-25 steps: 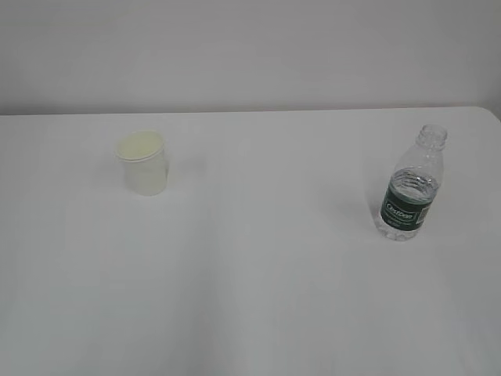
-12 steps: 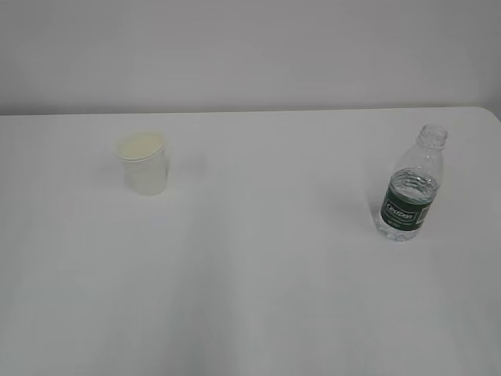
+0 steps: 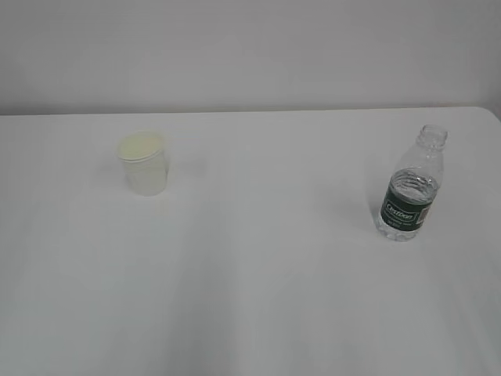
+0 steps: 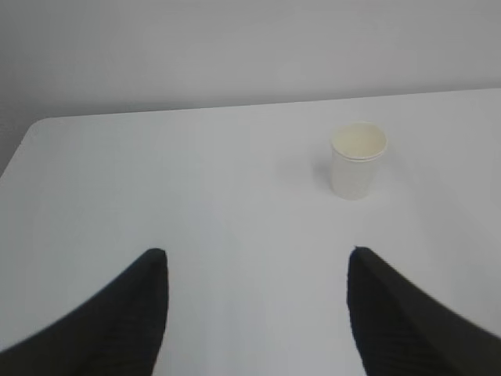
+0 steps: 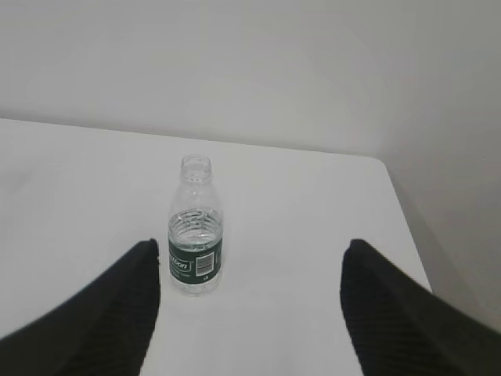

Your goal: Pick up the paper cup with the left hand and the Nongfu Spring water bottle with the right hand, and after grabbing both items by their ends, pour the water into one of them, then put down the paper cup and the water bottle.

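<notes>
The white paper cup (image 3: 143,164) stands upright on the left of the white table (image 3: 258,258); in the left wrist view the paper cup (image 4: 358,160) sits ahead and to the right of my left gripper (image 4: 255,252), which is open and holds nothing. The uncapped Nongfu Spring water bottle (image 3: 410,186), with its dark green label, stands upright on the right, with water in its lower part. In the right wrist view the bottle (image 5: 195,237) stands well ahead of my open right gripper (image 5: 250,244). Neither arm shows in the exterior view.
The table's right edge (image 5: 403,219) runs well to the right of the bottle, and its rounded left corner (image 4: 35,125) shows in the left wrist view. A plain pale wall (image 3: 250,47) stands behind the table's far edge.
</notes>
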Available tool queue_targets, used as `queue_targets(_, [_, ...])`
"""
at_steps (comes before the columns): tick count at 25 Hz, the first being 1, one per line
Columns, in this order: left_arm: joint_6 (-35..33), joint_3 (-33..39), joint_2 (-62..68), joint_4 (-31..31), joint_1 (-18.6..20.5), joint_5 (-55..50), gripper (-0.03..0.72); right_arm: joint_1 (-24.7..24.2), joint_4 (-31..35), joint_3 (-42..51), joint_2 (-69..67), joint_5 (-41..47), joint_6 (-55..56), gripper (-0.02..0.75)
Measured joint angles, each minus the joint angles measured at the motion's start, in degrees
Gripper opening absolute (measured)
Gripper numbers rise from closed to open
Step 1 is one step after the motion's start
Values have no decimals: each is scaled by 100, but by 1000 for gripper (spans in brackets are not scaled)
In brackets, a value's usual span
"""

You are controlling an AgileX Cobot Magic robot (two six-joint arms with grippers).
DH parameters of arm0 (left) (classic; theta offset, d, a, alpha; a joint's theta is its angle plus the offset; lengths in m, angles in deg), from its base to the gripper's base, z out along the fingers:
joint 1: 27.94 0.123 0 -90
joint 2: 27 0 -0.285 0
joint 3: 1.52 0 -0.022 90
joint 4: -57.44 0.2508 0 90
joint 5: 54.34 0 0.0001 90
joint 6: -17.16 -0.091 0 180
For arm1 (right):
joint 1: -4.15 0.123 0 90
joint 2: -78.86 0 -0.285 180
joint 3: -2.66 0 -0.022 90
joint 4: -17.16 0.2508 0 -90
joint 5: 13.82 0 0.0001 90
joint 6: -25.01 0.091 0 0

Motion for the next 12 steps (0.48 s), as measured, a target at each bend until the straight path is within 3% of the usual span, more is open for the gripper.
queue_targets(12, [0,0,582,-51,0,384,514,0,13,9,-708,-454,-353,552])
